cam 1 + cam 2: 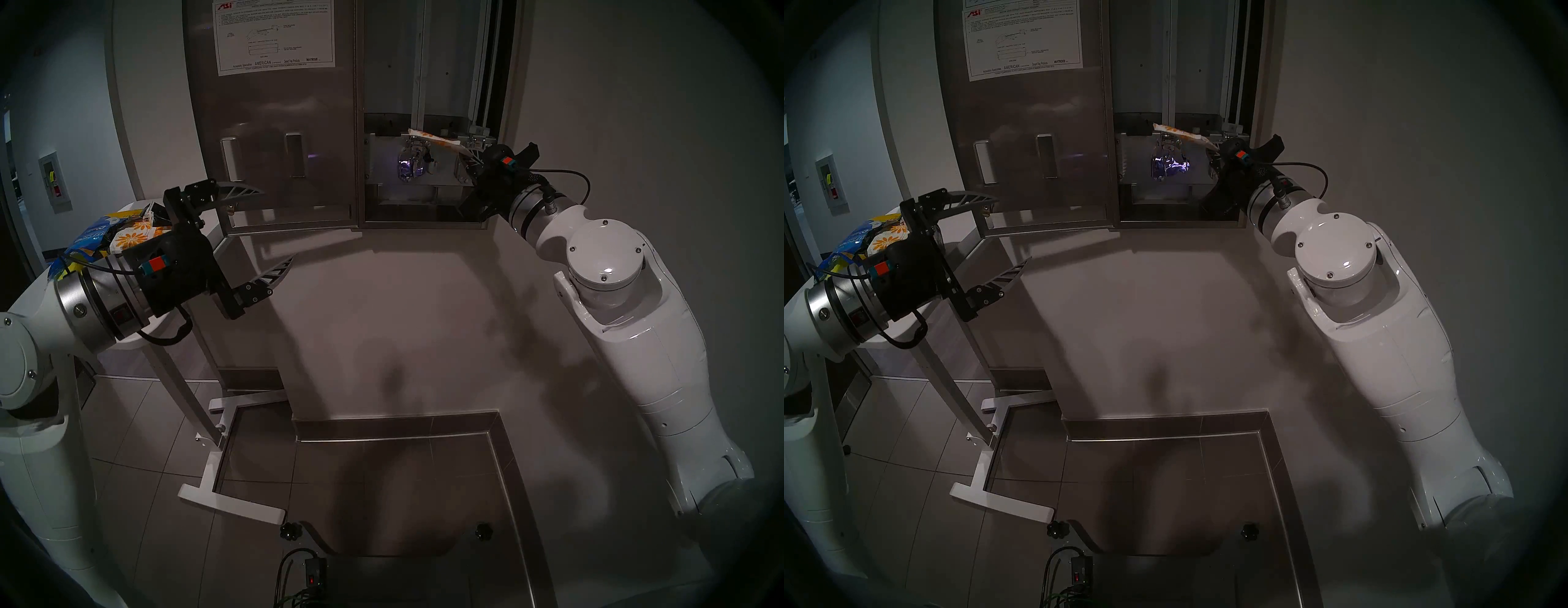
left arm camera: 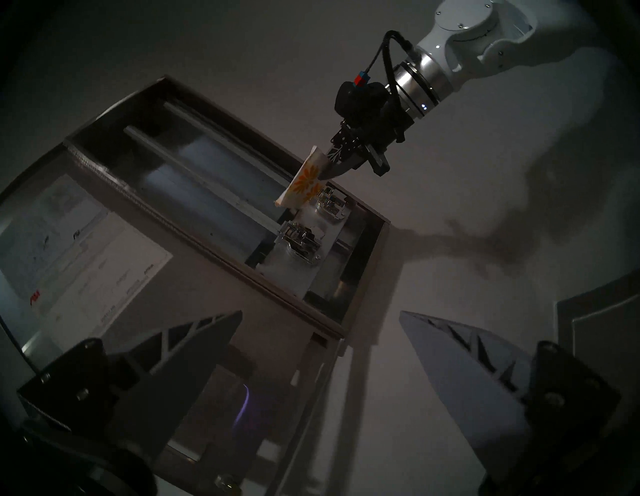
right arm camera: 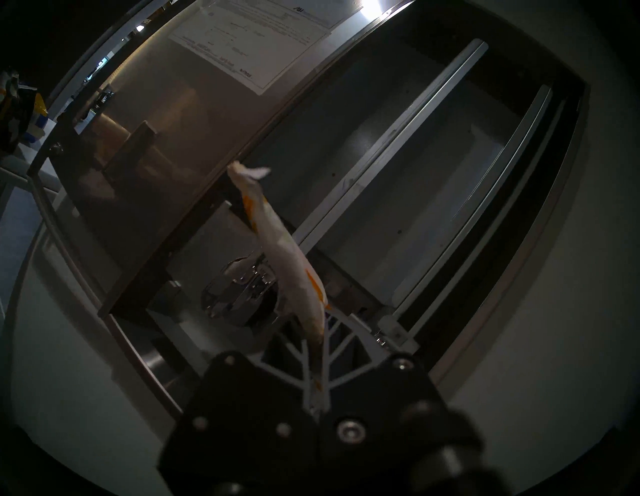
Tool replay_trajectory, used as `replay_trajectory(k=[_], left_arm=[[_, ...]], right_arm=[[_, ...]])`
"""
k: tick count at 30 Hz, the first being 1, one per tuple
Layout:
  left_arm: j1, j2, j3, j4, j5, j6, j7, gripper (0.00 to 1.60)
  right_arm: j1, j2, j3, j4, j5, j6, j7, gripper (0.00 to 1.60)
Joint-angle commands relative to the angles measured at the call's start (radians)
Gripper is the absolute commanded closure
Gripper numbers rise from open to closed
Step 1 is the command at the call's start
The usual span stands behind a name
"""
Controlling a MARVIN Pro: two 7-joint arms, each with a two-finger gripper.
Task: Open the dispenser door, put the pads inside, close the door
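The steel dispenser [image 1: 390, 55] stands open on the wall. Its door [image 1: 271, 119] is swung out to the left, with the white instruction sheet showing on its back. My right gripper [image 1: 464, 156] is shut on one end of a white pad with orange flower print [image 1: 430, 138]. It holds the pad inside the cabinet, at the foot of the chutes and just above a chrome lever [image 1: 411, 165]. In the right wrist view the pad [image 3: 277, 235] sticks out edge-on from the closed fingers. My left gripper [image 1: 276, 228] is open and holds nothing, in front of the door's lower left corner.
Behind my left wrist, a torn blue-and-yellow bag [image 1: 91, 237] and another flower-print pad [image 1: 131, 240] lie on a small white table. The table's stand [image 1: 229, 505] reaches out over the tiled floor. A steel-edged ledge [image 1: 394, 429] runs below the wall.
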Motion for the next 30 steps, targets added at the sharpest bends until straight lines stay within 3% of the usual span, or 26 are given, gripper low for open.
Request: replay_trajectory(k=[1,30], left_arm=[[0.029,-0.065,-0.003,-0.009,-0.048,0.023,0.013,0.0],[0.059,-0.106,-0.033,-0.009,-0.089,-0.027,-0.002,0.0]], right_arm=[[0.074,-0.006,0.015,0.009,-0.052,-0.043,-0.039,1.6],[0.121,-0.005,-0.037,0.108,-0.247,-0.109,-0.102,1.6]])
